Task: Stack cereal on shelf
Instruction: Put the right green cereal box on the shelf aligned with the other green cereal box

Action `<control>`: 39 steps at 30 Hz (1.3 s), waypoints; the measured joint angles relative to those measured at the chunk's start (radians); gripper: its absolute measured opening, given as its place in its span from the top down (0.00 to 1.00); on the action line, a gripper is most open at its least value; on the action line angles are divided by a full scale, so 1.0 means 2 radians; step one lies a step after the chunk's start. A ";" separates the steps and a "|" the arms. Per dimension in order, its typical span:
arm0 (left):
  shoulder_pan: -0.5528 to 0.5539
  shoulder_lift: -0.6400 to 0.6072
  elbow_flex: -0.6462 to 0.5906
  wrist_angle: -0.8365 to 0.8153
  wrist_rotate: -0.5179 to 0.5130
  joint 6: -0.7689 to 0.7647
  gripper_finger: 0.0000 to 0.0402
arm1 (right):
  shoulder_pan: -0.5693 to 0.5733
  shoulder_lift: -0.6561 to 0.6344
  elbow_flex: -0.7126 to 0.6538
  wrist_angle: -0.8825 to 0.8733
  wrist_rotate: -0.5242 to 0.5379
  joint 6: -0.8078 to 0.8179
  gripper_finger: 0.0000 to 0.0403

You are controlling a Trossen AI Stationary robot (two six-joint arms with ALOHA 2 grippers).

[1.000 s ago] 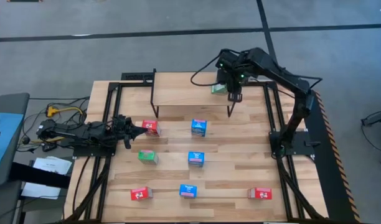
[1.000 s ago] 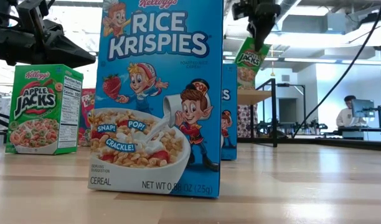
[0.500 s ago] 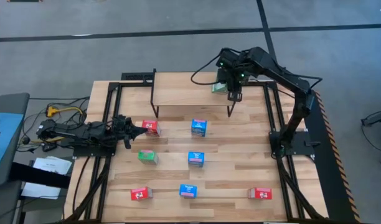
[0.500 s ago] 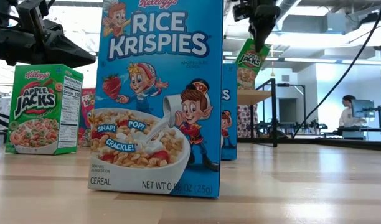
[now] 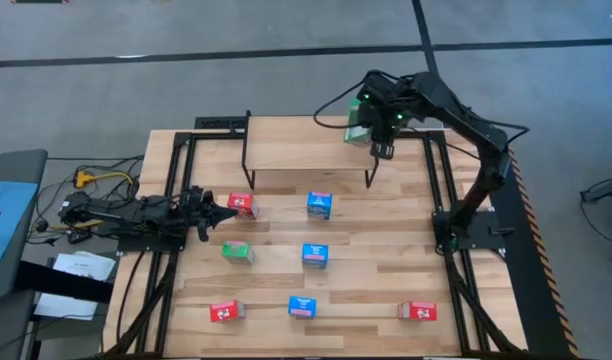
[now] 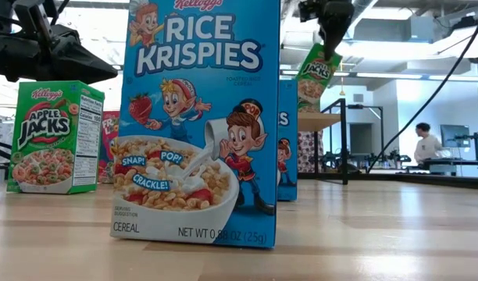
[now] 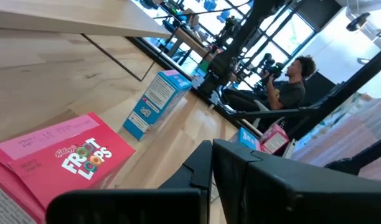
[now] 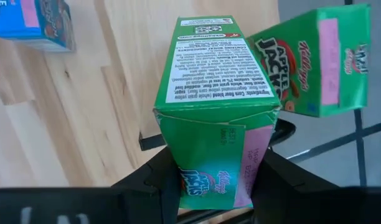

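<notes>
Right hand (image 5: pixel 379 140): clamped on green cereal box (image 5: pixel 358 127), carried tilted over shelf (image 5: pixel 286 150) corner, probably for stacking on the second green box (image 8: pixel 315 62). Left hand (image 5: pixel 221 209): shut, empty, parked in the air near red box (image 5: pixel 243 204).

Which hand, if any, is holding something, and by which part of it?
The right hand holds a green cereal box by one end, fingers on its two broad faces, above the shelf. The left hand is shut and holds nothing.

Right end effector (image 5: pixel 377 140) raised, gripping; left end effector (image 5: pixel 229 206) closed, also raised.
</notes>
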 joint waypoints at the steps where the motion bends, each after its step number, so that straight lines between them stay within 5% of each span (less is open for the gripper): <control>1: 0.000 0.000 0.000 0.000 0.000 0.000 1.00 | 0.000 -0.005 0.000 0.000 -0.001 0.001 0.57; 12: 0.000 0.000 0.000 0.000 0.000 0.000 1.00 | 0.002 -0.063 -0.075 -0.002 -0.024 0.007 0.57; 39: 0.000 0.000 0.000 0.000 0.000 -0.005 1.00 | 0.011 -0.040 -0.076 0.006 -0.006 -0.010 0.57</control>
